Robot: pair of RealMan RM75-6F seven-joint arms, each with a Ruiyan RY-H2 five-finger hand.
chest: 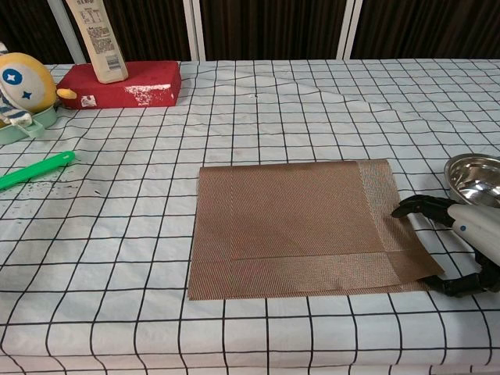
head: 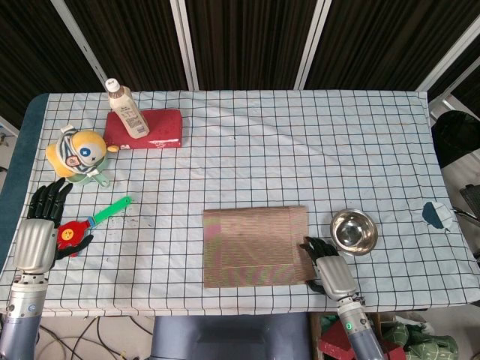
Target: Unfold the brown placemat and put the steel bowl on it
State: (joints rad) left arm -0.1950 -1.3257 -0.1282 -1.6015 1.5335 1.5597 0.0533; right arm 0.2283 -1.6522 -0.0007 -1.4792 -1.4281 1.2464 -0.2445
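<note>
The brown placemat (head: 255, 246) (chest: 297, 226) lies folded near the table's front middle, with its woven border showing as a strip along its right and front edges. The empty steel bowl (head: 353, 232) (chest: 476, 178) sits upright on the cloth just right of it. My right hand (head: 326, 270) (chest: 461, 242) lies between the mat's right edge and the bowl, fingers apart, with its dark fingertips (chest: 418, 207) at the mat's edge and front right corner; nothing is visibly gripped. My left hand (head: 41, 232) rests far left with fingers spread, holding nothing.
A bottle (head: 126, 109) stands on a red box (head: 154, 129) at the back left. A yellow doll (head: 79, 154) and a green-handled red toy (head: 97, 219) lie beside my left hand. A small blue object (head: 437, 215) lies near the right edge.
</note>
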